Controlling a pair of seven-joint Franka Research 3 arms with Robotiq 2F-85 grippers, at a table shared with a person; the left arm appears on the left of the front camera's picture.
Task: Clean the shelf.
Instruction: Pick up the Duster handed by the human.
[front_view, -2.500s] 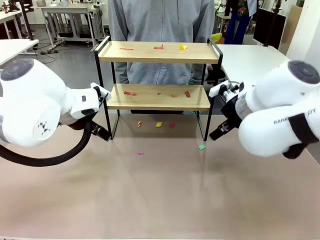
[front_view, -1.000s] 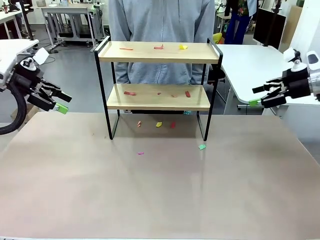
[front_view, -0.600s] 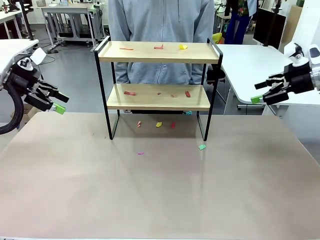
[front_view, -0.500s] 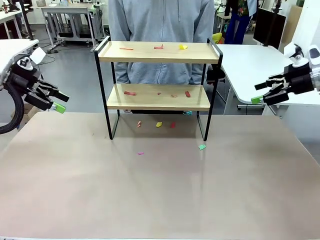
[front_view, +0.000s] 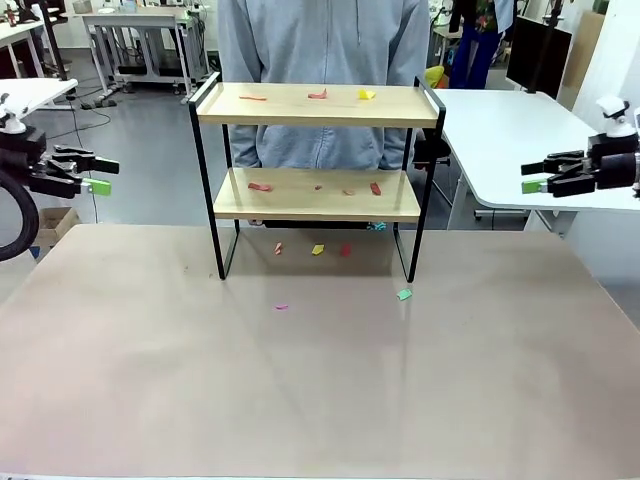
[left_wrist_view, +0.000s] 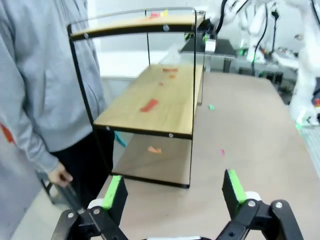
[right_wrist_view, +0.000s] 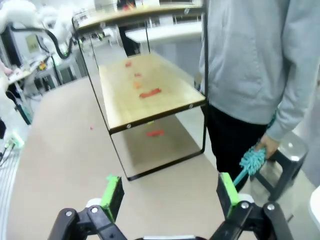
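Shelf (front_view: 315, 150): toward table's (front_view: 320, 400) far edge, scraps (front_view: 259, 186) on both boards.
Left fingers (front_view: 98, 186): spread, empty.
Right fingers (front_view: 530, 186): spread, empty.

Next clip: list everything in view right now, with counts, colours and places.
shelf: one, light wood in black frame, far middle of table
scraps on top board: three, two red, one yellow
scraps on lower board: four, red and orange
scraps under shelf: three, orange, yellow, red, on table
loose scraps: two, pink and green, table before shelf
table: one, tan, foreground
duster: one, teal, held by person behind shelf
person: one, grey hoodie, behind shelf
left gripper: one, black, green pads, open, far left
right gripper: one, black, green pads, open, far right
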